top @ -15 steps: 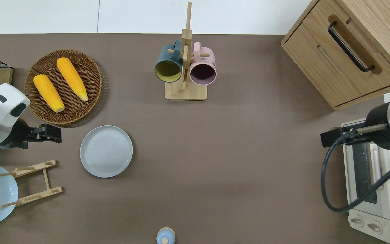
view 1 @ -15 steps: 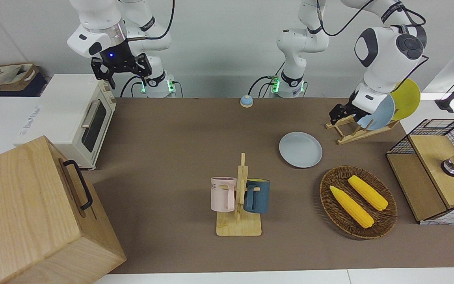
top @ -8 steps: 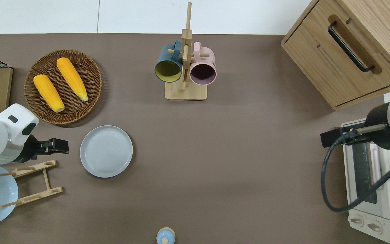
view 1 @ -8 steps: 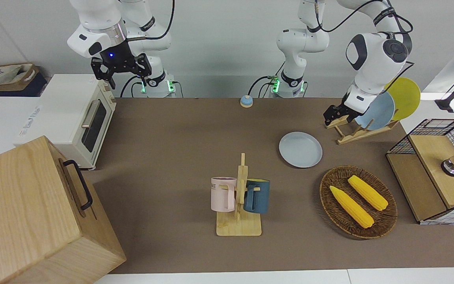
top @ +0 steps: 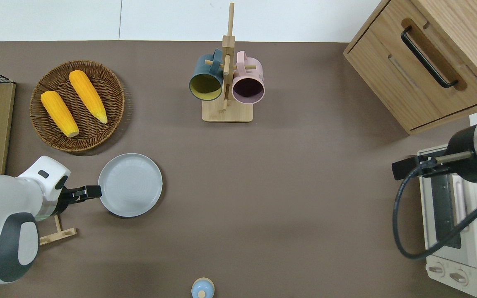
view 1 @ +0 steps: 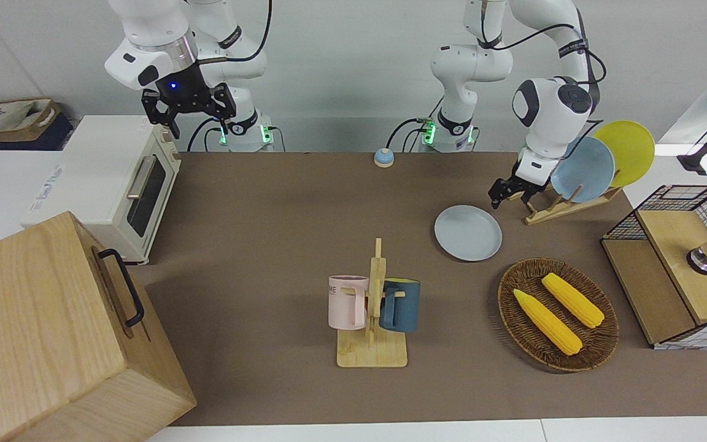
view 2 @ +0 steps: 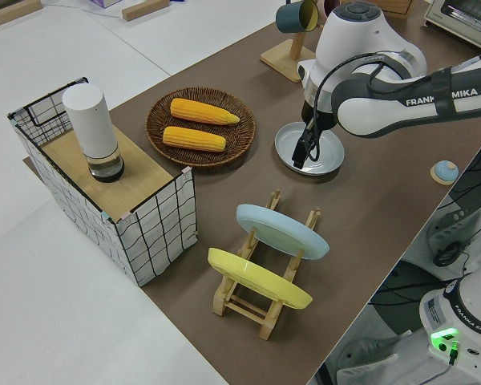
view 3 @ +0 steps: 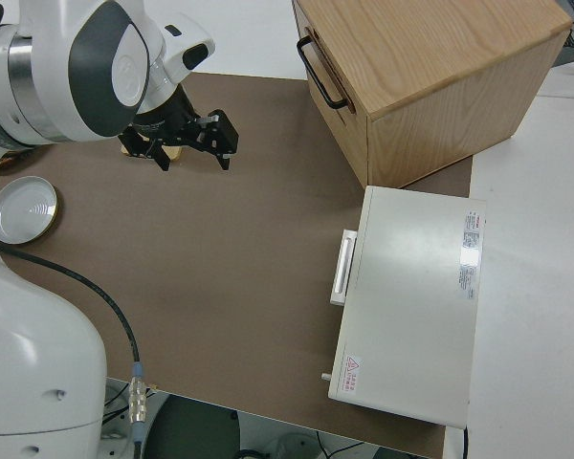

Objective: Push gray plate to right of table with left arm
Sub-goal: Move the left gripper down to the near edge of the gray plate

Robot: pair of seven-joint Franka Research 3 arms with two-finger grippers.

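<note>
The gray plate [top: 130, 185] [view 1: 468, 232] [view 2: 309, 148] lies flat on the brown table [top: 304, 207], between the corn basket and the plate rack. My left gripper [top: 95, 191] [view 1: 499, 199] [view 2: 301, 154] is still above the plate's rim, on the side toward the left arm's end of the table. Its fingers are open with nothing in them. They do not touch the rim. The right arm is parked, its gripper [view 1: 193, 115] [view 3: 189, 148] open.
A wooden rack holds a sky-blue plate [view 1: 588, 169] and a yellow plate [view 1: 628, 150] beside the left gripper. A wicker basket [top: 110, 82] holds two corn cobs. A mug rack [top: 227, 112], a bell [top: 202, 288], a toaster oven [view 1: 114, 178] and a wooden cabinet [view 1: 53, 331] also stand here.
The left gripper has swung from near the basket and rack across to above the gray plate's rim and dropped lower. The plate and the right arm have not moved.
</note>
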